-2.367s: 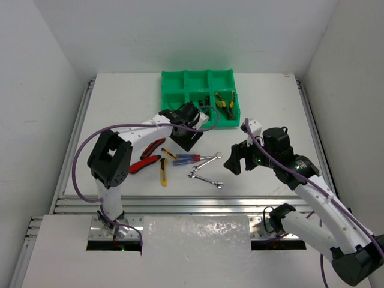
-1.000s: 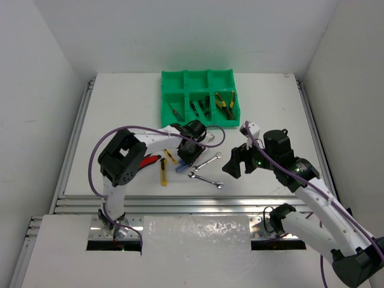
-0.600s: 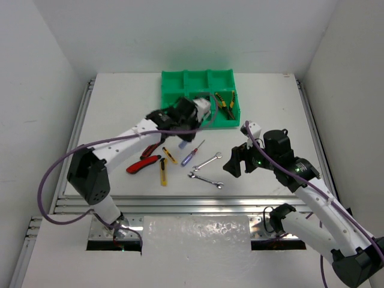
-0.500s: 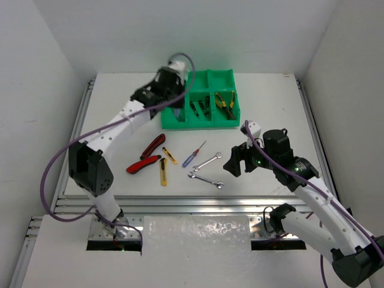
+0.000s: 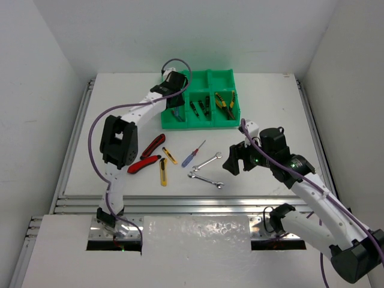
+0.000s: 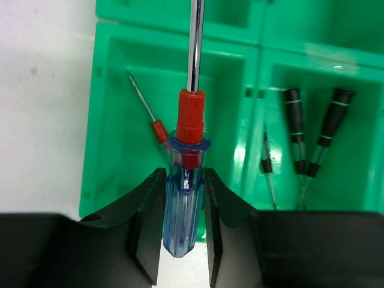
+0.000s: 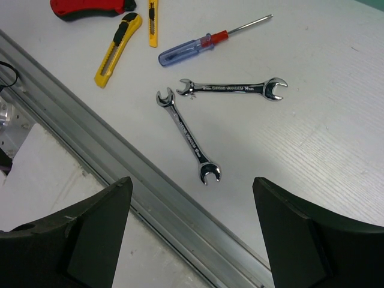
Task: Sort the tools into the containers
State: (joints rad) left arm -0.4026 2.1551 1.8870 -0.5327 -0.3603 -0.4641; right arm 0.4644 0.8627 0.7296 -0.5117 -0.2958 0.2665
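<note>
Top external view: the green tray [image 5: 198,125] sits at the upper middle of the frame. It has yellow-handled pliers [image 5: 224,102] in its lower right compartment and dark screwdrivers [image 5: 200,107] in the lower middle one, and the left gripper [image 5: 174,102] hangs over its left column. On the table [image 5: 120,108] below lie seven unsorted tools: two red utility knives [image 5: 153,146], two yellow box cutters [image 5: 162,172], a blue-handled screwdriver [image 5: 193,155] and two wrenches [image 5: 206,179]. The right gripper [image 5: 240,161] is just to their right. Left wrist view: the fingers are clenched on a clear blue screwdriver [image 6: 191,129], whose shaft points up the frame over the compartment already holding a small red-collared screwdriver [image 6: 157,129]. Right wrist view: the fingers are spread wide, grasping nothing, above the wrenches. I judge the sorting somewhat under half done: this drop is pending, then the seven tools on the table.
</note>
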